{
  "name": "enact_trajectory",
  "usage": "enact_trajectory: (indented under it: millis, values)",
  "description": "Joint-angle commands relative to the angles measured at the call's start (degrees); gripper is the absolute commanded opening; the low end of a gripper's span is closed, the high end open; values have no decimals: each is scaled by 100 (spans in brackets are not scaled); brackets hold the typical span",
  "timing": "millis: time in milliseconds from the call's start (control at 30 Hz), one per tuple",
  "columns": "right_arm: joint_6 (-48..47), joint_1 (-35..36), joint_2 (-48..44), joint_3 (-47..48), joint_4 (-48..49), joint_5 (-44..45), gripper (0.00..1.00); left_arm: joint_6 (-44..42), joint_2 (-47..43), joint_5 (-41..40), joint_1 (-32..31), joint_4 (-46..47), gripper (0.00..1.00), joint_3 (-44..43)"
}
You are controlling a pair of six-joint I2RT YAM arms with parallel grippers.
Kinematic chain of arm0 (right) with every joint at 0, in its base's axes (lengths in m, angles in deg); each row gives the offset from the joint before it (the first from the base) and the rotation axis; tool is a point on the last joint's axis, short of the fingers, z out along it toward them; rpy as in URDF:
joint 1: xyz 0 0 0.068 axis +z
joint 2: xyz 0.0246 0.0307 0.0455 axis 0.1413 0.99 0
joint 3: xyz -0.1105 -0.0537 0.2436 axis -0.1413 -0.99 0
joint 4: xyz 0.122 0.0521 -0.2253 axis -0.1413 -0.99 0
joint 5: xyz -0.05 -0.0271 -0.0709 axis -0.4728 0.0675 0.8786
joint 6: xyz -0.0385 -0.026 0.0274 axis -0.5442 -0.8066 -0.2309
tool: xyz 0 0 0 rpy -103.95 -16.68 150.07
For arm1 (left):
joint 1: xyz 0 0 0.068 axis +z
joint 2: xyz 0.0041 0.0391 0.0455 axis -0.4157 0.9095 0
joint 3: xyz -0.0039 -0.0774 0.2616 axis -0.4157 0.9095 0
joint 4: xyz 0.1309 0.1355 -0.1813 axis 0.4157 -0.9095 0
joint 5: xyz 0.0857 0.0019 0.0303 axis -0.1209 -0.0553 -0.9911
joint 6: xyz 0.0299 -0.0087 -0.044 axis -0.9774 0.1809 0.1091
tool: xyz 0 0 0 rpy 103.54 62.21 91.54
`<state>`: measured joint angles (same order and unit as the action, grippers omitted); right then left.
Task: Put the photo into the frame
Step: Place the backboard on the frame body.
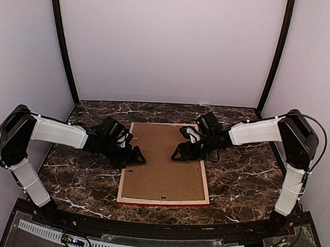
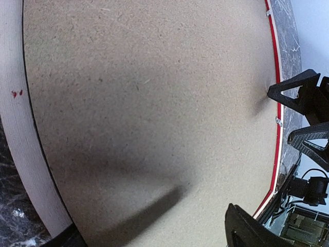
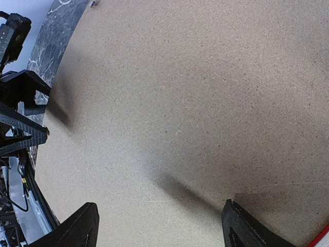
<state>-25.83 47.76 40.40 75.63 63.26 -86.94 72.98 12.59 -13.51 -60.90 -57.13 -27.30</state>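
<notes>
On table point(image 1: 234, 182), frame point(image 1: 163, 201) back-up beneath left tool point(image 1: 136, 159), right tool point(image 1: 177, 152).

High rear overview; both wrist views close over the face-down frame point(image 1: 163, 201).

The frame point(image 1: 163, 202) lay flat, back side up, on the desk point(image 1: 236, 185). It sat directly beneath the spread left claw point(image 1: 136, 158) and right claw point(image 1: 179, 152), barring any drop below either. Between the two claws ran a strip of bare brown backing board point(image 1: 156, 178), each claw facing the other across it. Toward the arm bases the board lay unobstructed. Outboard of each claw was open marble, hemmed by the left wall point(image 1: 24, 66) and right wall point(image 1: 317, 70). Beyond both claws stood the back wall point(image 1: 169, 46).
</notes>
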Motion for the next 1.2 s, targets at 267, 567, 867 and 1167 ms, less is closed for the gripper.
enact_trajectory:
  millis: [267,567,867,1167]
  values:
    - [32,-54,66,-280,-109,202,84,-241,-390,-259,-57,-575,87,-177]
    - [15,-77,56,-296,-118,220,84,-231,-485,-315,-58,-656,89,-179]
    - [-19,-88,33,-290,-167,262,84,-311,-536,-429,-51,-823,89,-232]
    - [-29,-105,13,-307,-201,269,84,-451,-544,-645,-58,-1083,90,-320]
